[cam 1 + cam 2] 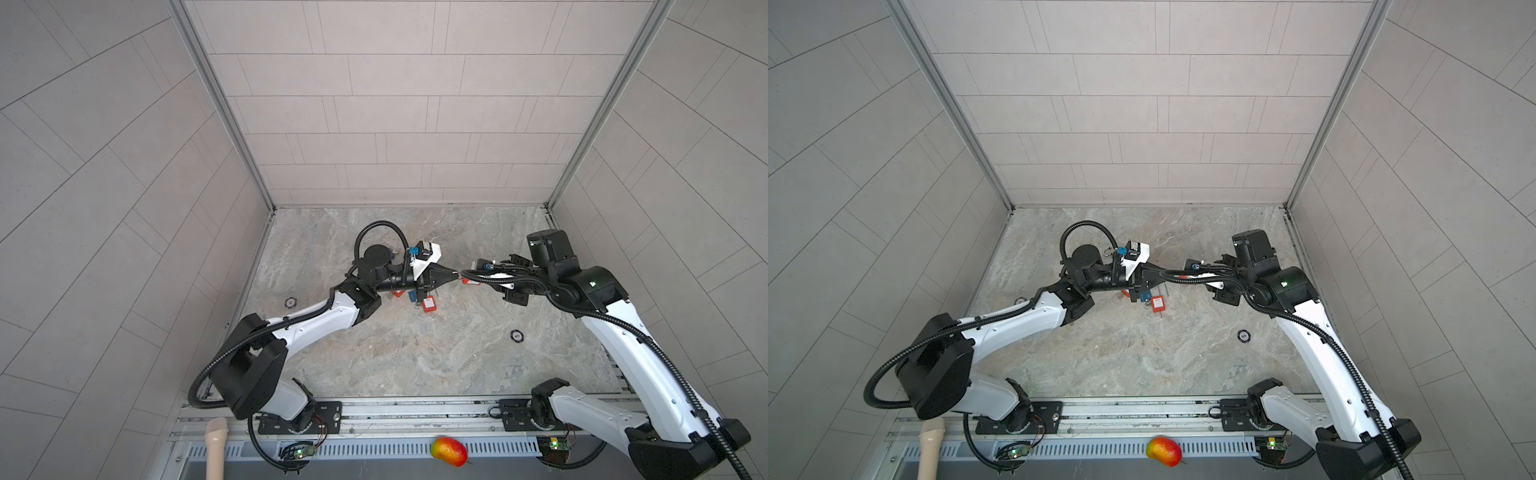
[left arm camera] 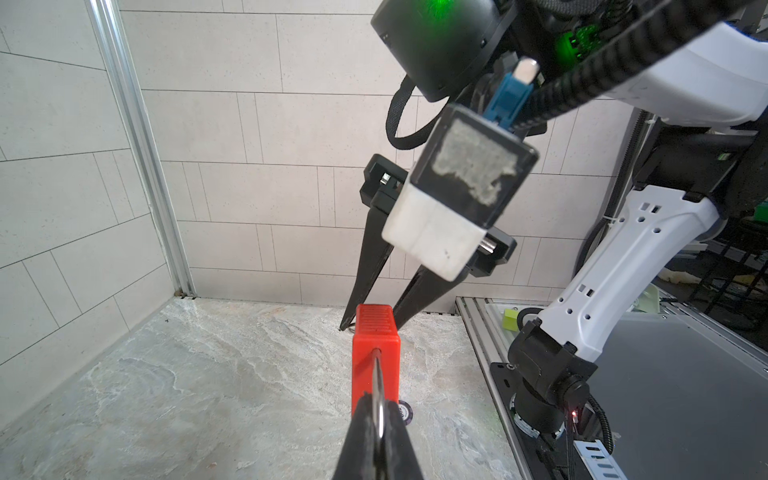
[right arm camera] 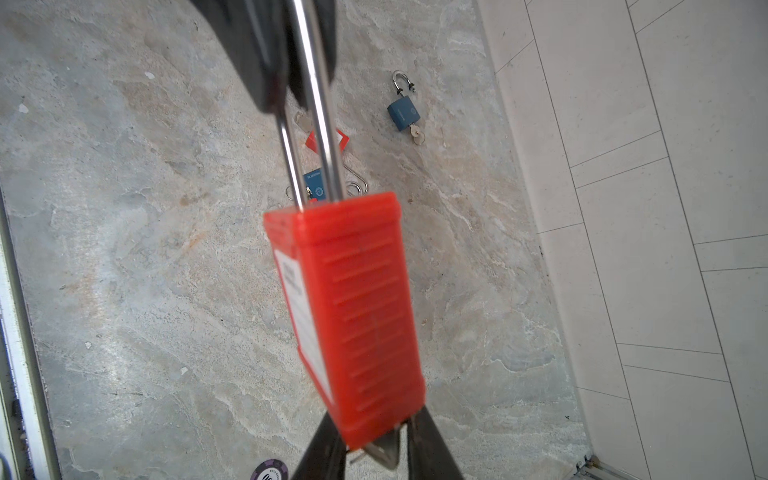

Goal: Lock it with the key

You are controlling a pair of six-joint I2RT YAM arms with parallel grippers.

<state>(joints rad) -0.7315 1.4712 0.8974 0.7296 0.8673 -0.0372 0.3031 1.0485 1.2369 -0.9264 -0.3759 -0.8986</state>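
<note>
The left arm (image 1: 316,320) stands up from its base at the near left, elbow bent. Its forearm runs roughly level toward the middle of the stone-patterned table (image 1: 415,357). The left gripper (image 1: 454,275) points to the right, its fingers pressed together on the steel shackle (image 2: 377,370) of the red padlock (image 2: 376,340). That padlock hangs in the air above the table's middle, between the 2 grippers. In the right wrist view the shackle's 2 legs run from those dark fingers into the ribbed red body. A silver key (image 3: 384,451) sticks out of the body's far end face. The right gripper (image 3: 376,440) meets the padlock there, with 1 finger on each side of the key. Whether the fingers press the key cannot be told. The right arm (image 1: 615,332) stands up from its base at the near right, bends at the elbow and reaches left, its wrist facing the left gripper. Below, on the table, lie a second red padlock (image 1: 429,304) and a blue padlock (image 3: 404,113) with a small key at its base.
</note>
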